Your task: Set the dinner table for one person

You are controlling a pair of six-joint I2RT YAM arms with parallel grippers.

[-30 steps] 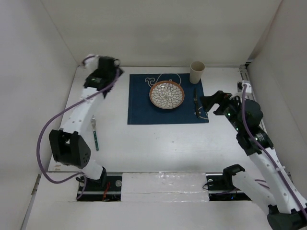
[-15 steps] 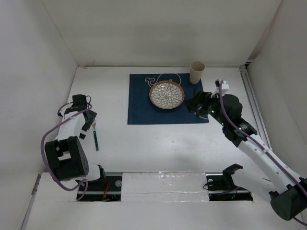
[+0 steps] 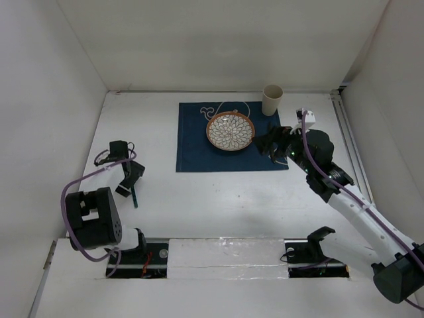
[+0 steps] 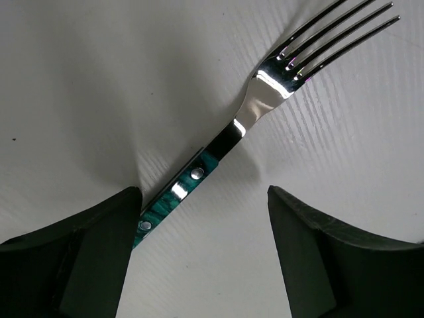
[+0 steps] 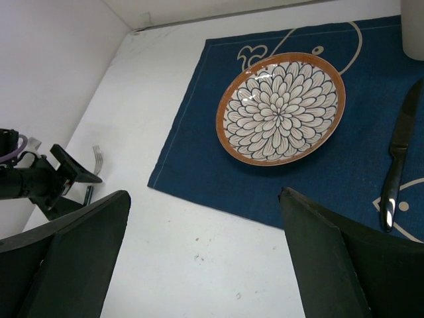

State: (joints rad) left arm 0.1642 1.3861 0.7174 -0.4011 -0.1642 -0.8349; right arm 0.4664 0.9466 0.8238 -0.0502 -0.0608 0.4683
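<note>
The fork (image 4: 265,99) is being straddled on the desk (image 3: 218,199) by the released left pincer (image 4: 204,199); the right pincer (image 5: 204,193) is being held released over the placemat (image 5: 192,159).

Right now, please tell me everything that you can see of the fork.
The fork has four shiny metal tines, a polished neck and a green marbled handle with metal rivets. It lies flat on the white dinner table, left of the navy placemat. The open jaws of the left gripper straddle its handle; whether they touch it is unclear.
</note>
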